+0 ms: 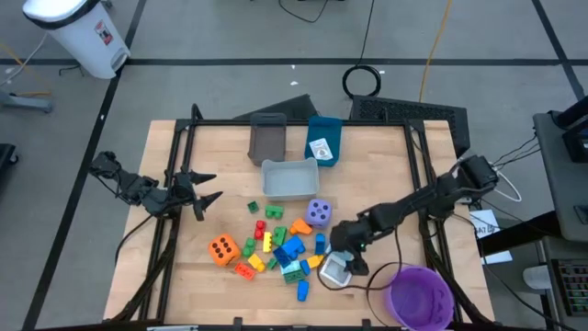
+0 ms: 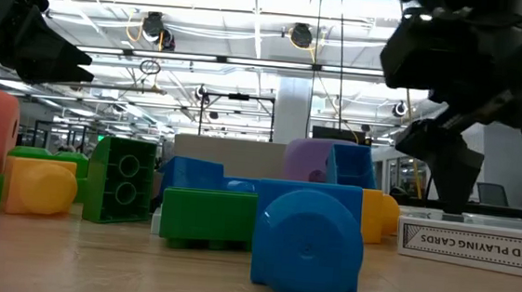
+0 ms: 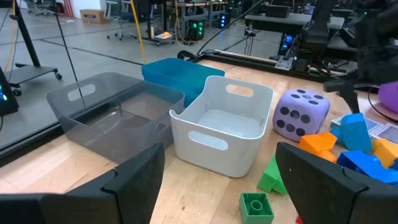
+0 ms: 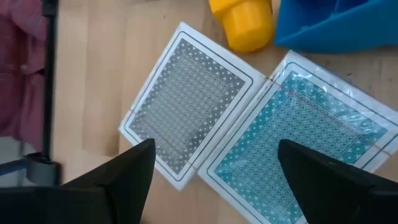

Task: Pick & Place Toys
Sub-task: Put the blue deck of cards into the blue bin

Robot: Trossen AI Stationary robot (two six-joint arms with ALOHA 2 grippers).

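The right gripper (image 1: 338,267) hangs in the lower right of the high view, its fingers spread and holding nothing, directly over two card packs (image 4: 261,118) lying side by side and touching on the surface (image 1: 184,267); one pack is grey-patterned, the other teal; a yellow brick (image 4: 245,22) and a blue brick (image 4: 336,22) sit just beyond them; the purple bowl (image 1: 421,296) stands near, at the lower right corner.

The left gripper (image 1: 204,188) waits at the left edge of the surface, fingers apart and empty, pointed toward the bins.

The toys lie in a loose cluster at the lower centre of the high view: the orange die (image 1: 221,249) at its left end, the purple die (image 1: 319,213) at its upper right, small red, yellow, green and blue bricks (image 1: 280,246) between them; one blue brick (image 1: 302,291) lies apart, lower down.

Above the cluster sit a white bin (image 1: 289,178), a grey bin (image 1: 267,138) and a blue bin (image 1: 323,140); the blue one holds a white card; the white one looks empty in the left wrist view.
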